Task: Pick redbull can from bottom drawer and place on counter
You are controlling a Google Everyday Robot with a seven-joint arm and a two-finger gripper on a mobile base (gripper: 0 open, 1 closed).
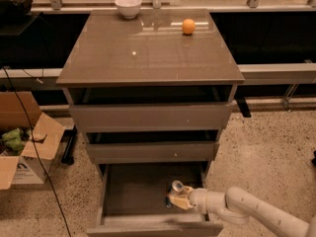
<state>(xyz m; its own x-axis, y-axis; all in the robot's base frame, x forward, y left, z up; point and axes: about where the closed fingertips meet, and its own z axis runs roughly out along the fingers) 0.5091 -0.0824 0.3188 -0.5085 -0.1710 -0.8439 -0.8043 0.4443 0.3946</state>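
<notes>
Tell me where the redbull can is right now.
In the camera view, the redbull can is above the open bottom drawer, toward its right front corner. It is held in the gripper, which reaches in from the right.
</notes>
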